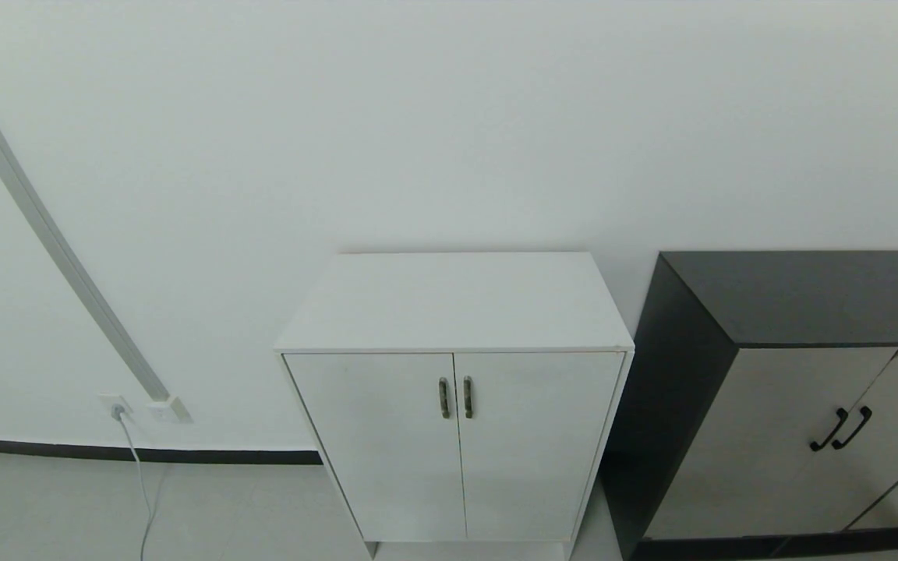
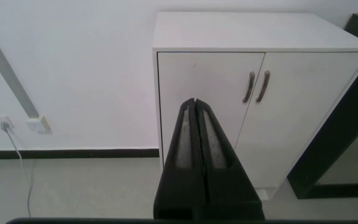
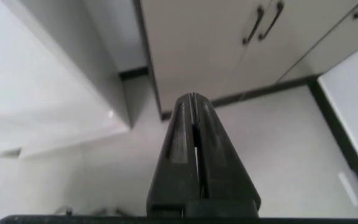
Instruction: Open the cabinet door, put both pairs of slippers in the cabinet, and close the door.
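Against wall (image 1: pixel 340 117), white cabinet (image 1: pixel 455 312) upright — doors (image 1: pixel 387 444) shut, handles (image 1: pixel 443 397) vert., facing cam.

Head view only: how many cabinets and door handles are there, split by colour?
White cabinet: 1
Black cabinet: 1
Dull metal handles: 2
Black handles: 2
Total: 6

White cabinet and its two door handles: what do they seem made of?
White cabinet: looks like laminated board, matte white, judging by flat panels and square edges. Handles: probably metal, dull bronze-grey with faint sheen; plastic cannot be ruled out.
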Robot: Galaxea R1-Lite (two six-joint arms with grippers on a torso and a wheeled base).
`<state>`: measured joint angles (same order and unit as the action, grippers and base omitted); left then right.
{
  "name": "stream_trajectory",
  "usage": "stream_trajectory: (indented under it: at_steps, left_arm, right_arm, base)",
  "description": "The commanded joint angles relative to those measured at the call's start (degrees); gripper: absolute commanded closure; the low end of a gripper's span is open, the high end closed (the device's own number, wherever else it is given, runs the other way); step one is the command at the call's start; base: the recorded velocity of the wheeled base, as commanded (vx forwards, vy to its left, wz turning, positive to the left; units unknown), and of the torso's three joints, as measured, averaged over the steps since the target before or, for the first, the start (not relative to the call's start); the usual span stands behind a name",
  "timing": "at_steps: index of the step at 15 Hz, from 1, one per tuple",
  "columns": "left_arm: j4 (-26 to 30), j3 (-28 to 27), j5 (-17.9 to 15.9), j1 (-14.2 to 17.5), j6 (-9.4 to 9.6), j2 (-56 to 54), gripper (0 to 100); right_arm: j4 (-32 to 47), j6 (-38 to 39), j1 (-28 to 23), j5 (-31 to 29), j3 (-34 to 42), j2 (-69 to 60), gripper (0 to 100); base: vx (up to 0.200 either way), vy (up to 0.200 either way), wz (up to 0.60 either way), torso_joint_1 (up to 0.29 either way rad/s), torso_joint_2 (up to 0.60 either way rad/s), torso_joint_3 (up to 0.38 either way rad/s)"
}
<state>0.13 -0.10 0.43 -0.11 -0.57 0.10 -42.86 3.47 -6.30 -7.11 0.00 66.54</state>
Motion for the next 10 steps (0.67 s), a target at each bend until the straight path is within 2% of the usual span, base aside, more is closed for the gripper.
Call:
stream_trajectory:
  at_steps: [1,4,6,9,10]
  left_arm:
    - [-0.05,0.01,0.01,-0.07,-0.04,-0.01,100]
    - [0.04,0.01,0.01,0.02,-0.04,-0.01,100]
    - [0.04,0.01,0.01,0.02,-0.04,-0.01,100]
    - [0.04,0.01,0.01,0.02,-0.04,-0.01,100]
    - [-0.05,0.01,0.01,0.02,-0.04,-0.01,100]
  right_arm:
    - [8.85,0.04,-0.11,1.66,0.0,-13.54,100]
    - [26.95,-0.31,-0.03,6.49,-0.09,-30.94,100]
    - [34.86,-0.93,0.15,8.6,-0.09,-39.55,100]
    - [43.21,-2.24,2.0,9.57,-0.97,-48.43,100]
    - [43.39,-2.42,2.79,9.39,-0.62,-49.75,100]
  base:
    - [0.0,0.0,0.0,0.0,0.0,0.0]
    - [0.0,0.0,0.0,0.0,0.0,0.0]
    - [0.0,0.0,0.0,0.0,0.0,0.0]
    - [0.0,0.0,0.0,0.0,0.0,0.0]
    - [0.0,0.0,0.0,0.0,0.0,0.0]
